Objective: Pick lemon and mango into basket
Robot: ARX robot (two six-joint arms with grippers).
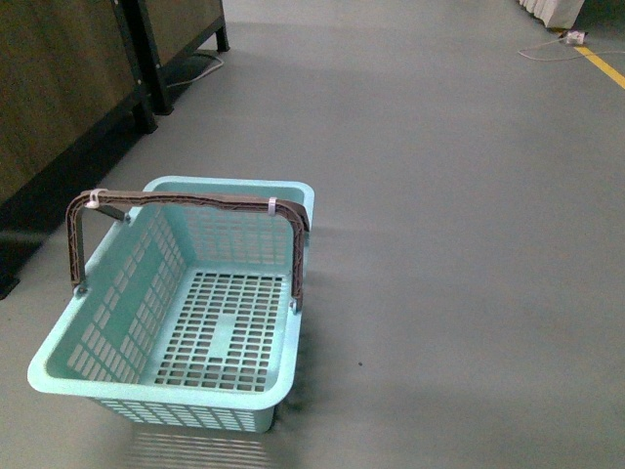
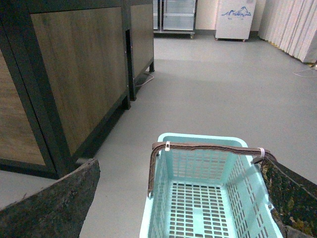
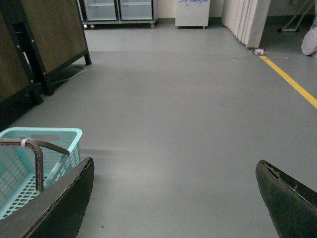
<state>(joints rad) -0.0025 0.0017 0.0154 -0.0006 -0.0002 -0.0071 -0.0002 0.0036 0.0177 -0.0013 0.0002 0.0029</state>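
Left gripper [image 2: 179, 166]: both fingers [image 2: 54, 208] cropped by the frame edges, and one covers part of the basket [image 2: 208, 137] side wall. Basket's near end is cut off in the left wrist view. Right gripper [image 3: 174, 163] fingers cropped too. One hides the basket's near corner, and most of the basket is out of that frame. Cabinet [image 1: 59, 88] cropped in the front view. Item at the far cable [image 1: 547, 51] end too small to tell.

The grey floor [image 1: 439, 244] carries the mint-blue basket [image 1: 234, 183], upright near wooden cabinets [image 1: 59, 88]; a yellow line [image 1: 601, 64] is painted far off.
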